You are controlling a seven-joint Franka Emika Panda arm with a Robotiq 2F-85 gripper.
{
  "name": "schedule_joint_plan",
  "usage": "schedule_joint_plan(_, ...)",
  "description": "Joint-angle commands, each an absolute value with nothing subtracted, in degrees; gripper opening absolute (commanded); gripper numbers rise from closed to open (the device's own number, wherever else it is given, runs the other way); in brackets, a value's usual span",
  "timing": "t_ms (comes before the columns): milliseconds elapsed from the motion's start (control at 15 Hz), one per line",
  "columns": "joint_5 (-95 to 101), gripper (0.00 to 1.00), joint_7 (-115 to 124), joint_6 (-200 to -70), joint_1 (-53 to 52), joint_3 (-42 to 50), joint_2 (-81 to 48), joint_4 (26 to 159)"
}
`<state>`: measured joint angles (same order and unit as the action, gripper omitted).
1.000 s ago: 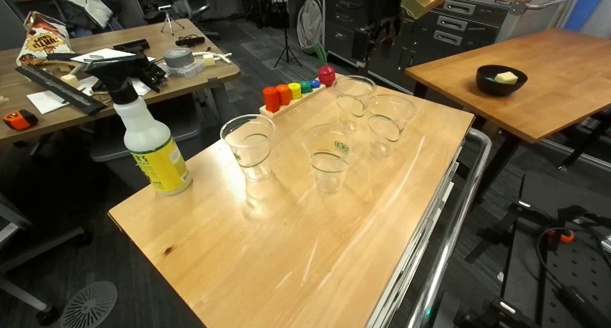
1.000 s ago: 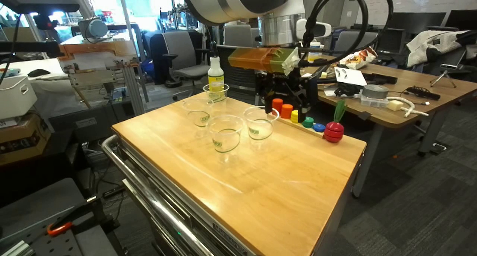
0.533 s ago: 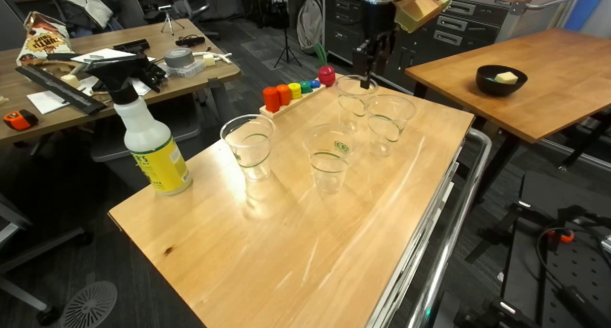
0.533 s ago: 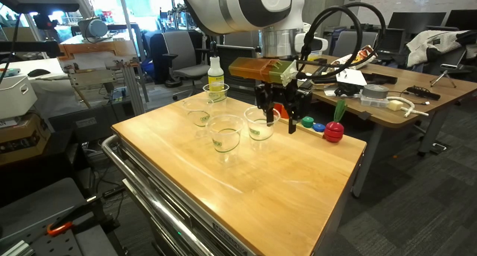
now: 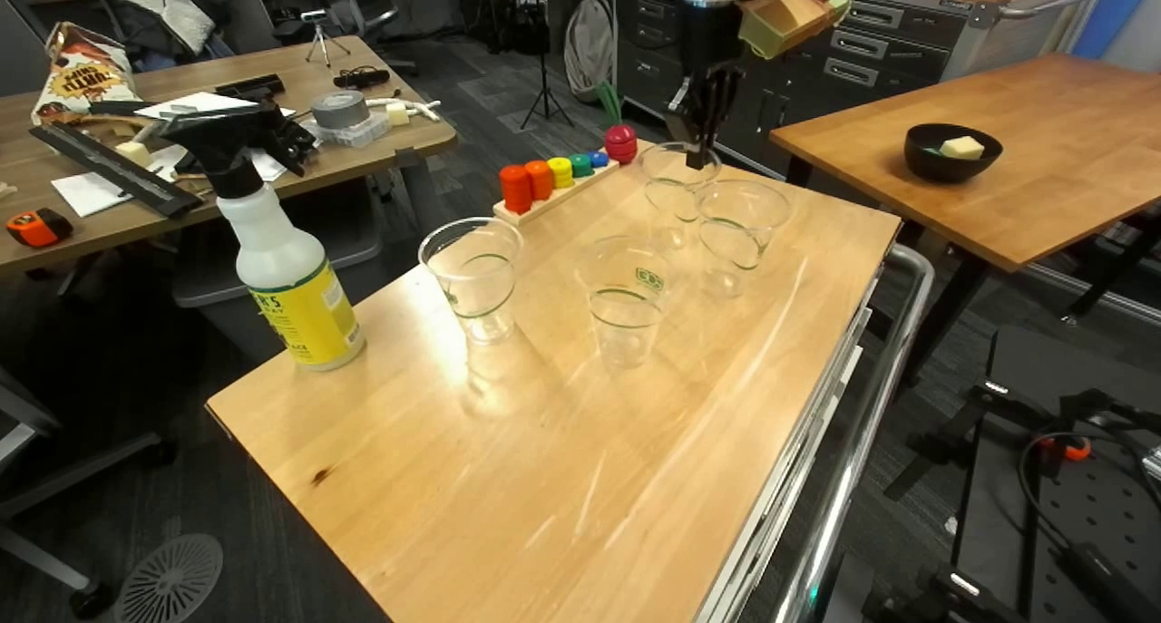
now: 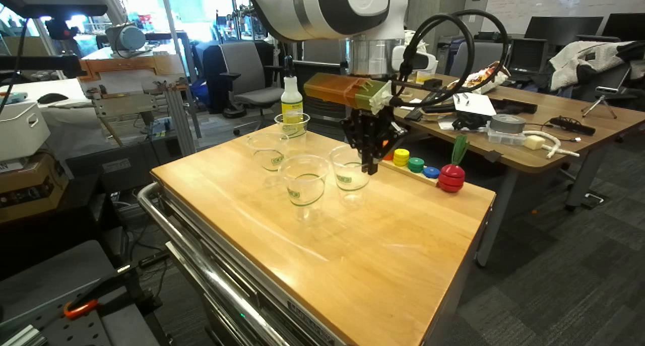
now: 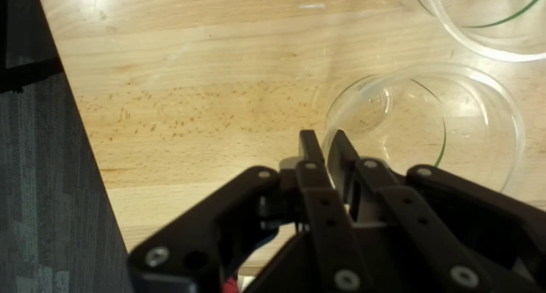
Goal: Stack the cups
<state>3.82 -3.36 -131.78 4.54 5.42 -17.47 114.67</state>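
Note:
Several clear plastic cups with green bands stand upright and apart on the wooden cart top. At the far end in an exterior view is the cup at the gripper [image 5: 669, 208], with a second cup [image 5: 731, 242] close beside it. A larger-looking cup [image 5: 626, 301] and another cup [image 5: 479, 283] stand farther from the arm. My gripper [image 7: 326, 135] has its fingers drawn together, one inside and one outside the rim of the nearest cup [image 7: 409, 114], pinching that rim. Both fingertips sit near rim height in both exterior views.
A yellow-labelled spray bottle [image 5: 308, 306] stands at the cart's corner. A rainbow-coloured toy [image 6: 415, 164] with a red radish-like piece [image 6: 451, 178] lies along the edge behind the gripper. A metal rail [image 6: 221, 280] runs along the opposite side.
My gripper has come down to the cup's rim, and its jaws have gone from wide open to closed on it. That cup has shifted very slightly; the other cups have stayed still.

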Motion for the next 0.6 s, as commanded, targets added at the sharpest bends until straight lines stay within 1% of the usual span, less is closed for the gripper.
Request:
schedule_joint_plan(0,-0.97,0.06,-4.92,-127.93,6.2,4.44,-17.33,112.3)
schedule_joint_plan(67,-3.46,0.02,-5.02,-126.67,6.78,4.42,-17.12,111.74)
schedule_joint_plan(333,-8.96,0.02,-4.31,-123.86,8.99,5.29,-15.36,110.01)
schedule_joint_plan(533,-15.23,0.02,-4.59,-120.98,11.78,5.85,-11.55,108.81)
